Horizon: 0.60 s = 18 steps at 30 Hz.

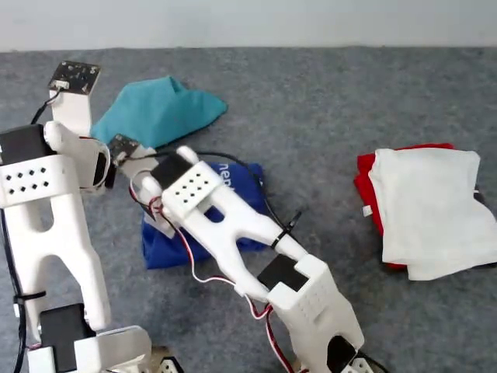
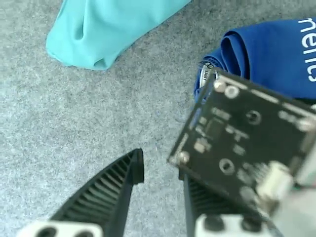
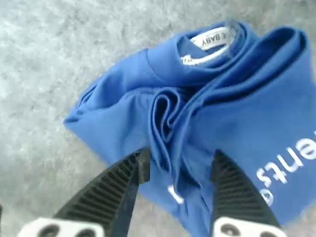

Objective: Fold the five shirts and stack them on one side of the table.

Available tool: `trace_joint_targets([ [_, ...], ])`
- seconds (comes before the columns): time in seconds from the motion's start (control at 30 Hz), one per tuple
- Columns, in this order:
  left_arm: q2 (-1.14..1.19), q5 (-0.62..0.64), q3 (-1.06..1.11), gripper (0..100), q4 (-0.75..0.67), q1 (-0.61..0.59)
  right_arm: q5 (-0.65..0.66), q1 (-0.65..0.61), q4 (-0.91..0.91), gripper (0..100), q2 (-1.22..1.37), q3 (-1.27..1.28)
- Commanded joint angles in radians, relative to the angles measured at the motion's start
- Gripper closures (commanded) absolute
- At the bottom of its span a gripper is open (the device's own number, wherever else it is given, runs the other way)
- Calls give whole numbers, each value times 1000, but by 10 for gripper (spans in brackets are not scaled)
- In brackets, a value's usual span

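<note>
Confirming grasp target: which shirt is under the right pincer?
The blue shirt, bunched below the right pincer; teal shirt, white shirt and red shirt lie apart.

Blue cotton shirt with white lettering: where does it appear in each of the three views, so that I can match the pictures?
High view: the crumpled blue cotton shirt lies left of centre, partly under a white arm.
Left wrist view: its edge shows behind a black circuit board, near the teal shirt.
Right wrist view: it lies under the right gripper, collar farthest.
Shared landmark: the shirt's white lettering.
</note>
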Motion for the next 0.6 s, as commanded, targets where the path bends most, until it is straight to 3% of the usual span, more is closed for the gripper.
trace_joint_targets([
  [0.0, -31, 11, -4, 877, 18, -2, -8, -1, 122, 789, -28, -173],
  [0.13, -31, 11, -4, 877, 18, -2, -3, 36, 234, 790, -18, -269],
  [0.3, -31, 11, -4, 877, 18, -2, -2, 25, 240, 790, -18, -199],
  [0.57, -31, 11, -7, 878, 18, -11, 2, 61, 93, 790, -18, -41],
])
